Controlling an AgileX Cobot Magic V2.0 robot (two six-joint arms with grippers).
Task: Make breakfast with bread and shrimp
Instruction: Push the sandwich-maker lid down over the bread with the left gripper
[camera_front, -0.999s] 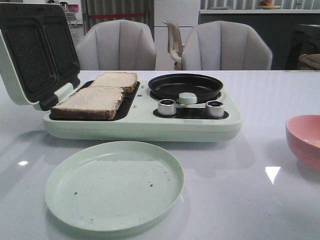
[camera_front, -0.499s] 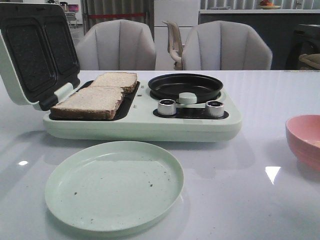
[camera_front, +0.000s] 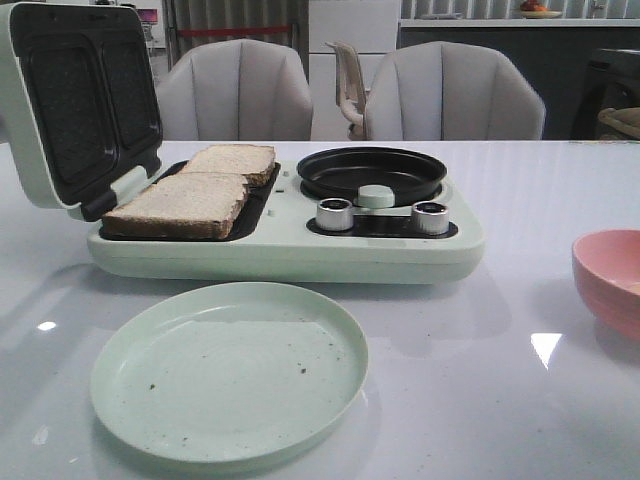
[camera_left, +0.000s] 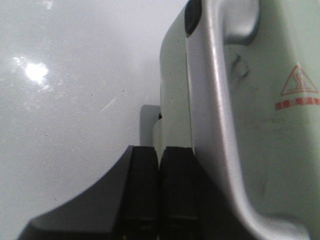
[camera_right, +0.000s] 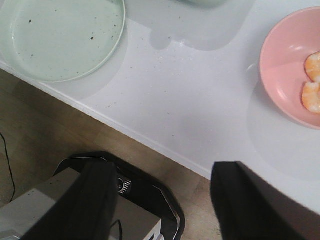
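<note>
- Front view: the bread (camera_front: 200, 190), two crusted slices, lies flat in the left bay of the breakfast maker (camera_front: 285, 245), near slice and far slice touching edge to edge. The lid (camera_front: 75, 100) stands raised at the far left. The round pan (camera_front: 372, 172) on the right side of the appliance holds nothing visible. A green plate (camera_front: 228, 370) sits near, in front of the appliance; a pink bowl (camera_front: 608, 280) sits at the right edge. No arm appears in this view.
- Front view, handling judgement: bread is likely light, soft and easily crushed or torn. Take hold at a crust edge, where it is stiffest, with light pressure.
- Left wrist view: the left gripper (camera_left: 159, 192) has its fingers closed on the handle of the lid (camera_left: 240, 125), beside its outer shell.
- Right wrist view: the right gripper (camera_right: 162, 192) has its fingers wide apart and empty, hanging over the near table edge. The shrimp (camera_right: 312, 82), two pieces visible, lies in the pink bowl (camera_right: 280, 65), well apart from the plate (camera_right: 60, 37).
- Right wrist view, handling judgement: shrimp is probably small, light, slippery and soft. Grip across the thick curled body, not the tail.
</note>
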